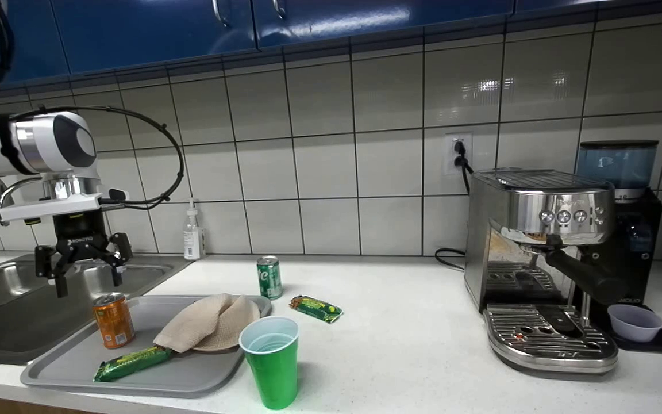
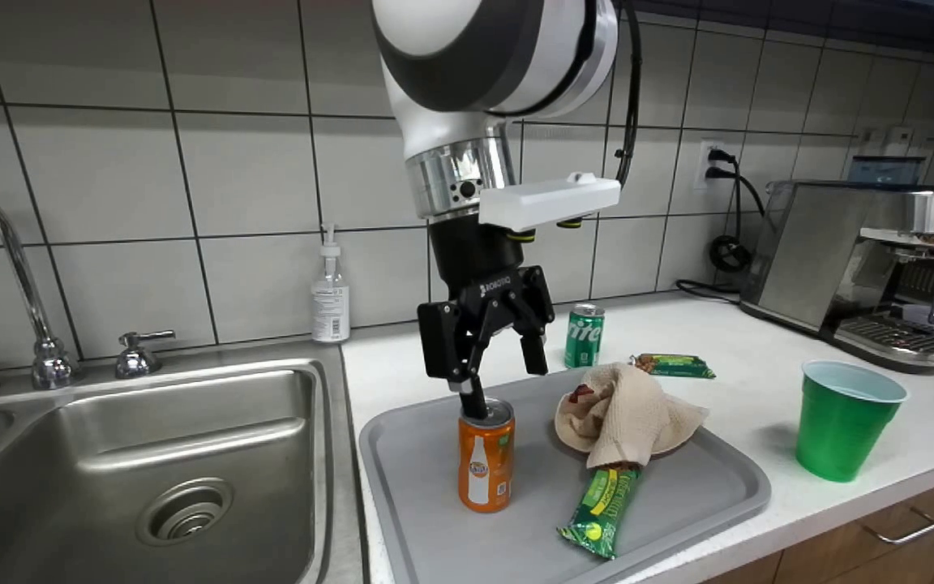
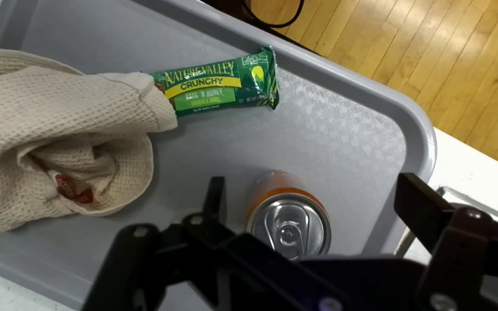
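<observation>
Wrist view alone takes in the wood floor (image 3: 439, 65) at upper right and the pull tab (image 3: 290, 235) of an orange can (image 3: 283, 205); it also brings up the label of a granola bar (image 3: 214, 84), one end hidden under a towel (image 3: 59, 103) at left. Blue doors (image 1: 153, 34) span the top of the frame in an exterior view, and a sink drain (image 2: 186, 511) sits at lower left in an exterior view. In both exterior views, a coffee maker (image 1: 529, 276) stands at right, a green can (image 2: 584, 335) nearer the middle. The gripper (image 1: 89, 283) hangs with its fingers (image 3: 413, 203) spread apart. Upright on a gray tray (image 3: 344, 138), the orange can stands below it, between the fingers at lower center of the wrist view. One fingertip (image 2: 473, 399) overlaps the can's top in an exterior view; in an exterior view, a fingertip (image 1: 117, 279) hangs just above the can, not touching.
</observation>
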Controlling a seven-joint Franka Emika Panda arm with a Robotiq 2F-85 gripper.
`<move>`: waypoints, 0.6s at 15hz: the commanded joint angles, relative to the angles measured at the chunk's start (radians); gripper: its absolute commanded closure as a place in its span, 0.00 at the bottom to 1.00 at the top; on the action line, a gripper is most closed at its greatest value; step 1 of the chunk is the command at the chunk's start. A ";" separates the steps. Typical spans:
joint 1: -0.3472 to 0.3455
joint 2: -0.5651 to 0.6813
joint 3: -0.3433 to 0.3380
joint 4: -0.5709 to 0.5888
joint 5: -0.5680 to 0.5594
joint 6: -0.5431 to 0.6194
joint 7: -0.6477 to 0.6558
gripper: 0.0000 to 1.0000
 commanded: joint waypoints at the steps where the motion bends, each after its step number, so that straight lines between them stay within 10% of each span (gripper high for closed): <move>1: 0.010 0.022 -0.003 0.021 -0.028 -0.042 0.040 0.00; 9: 0.011 0.056 -0.006 0.020 -0.025 -0.012 0.060 0.00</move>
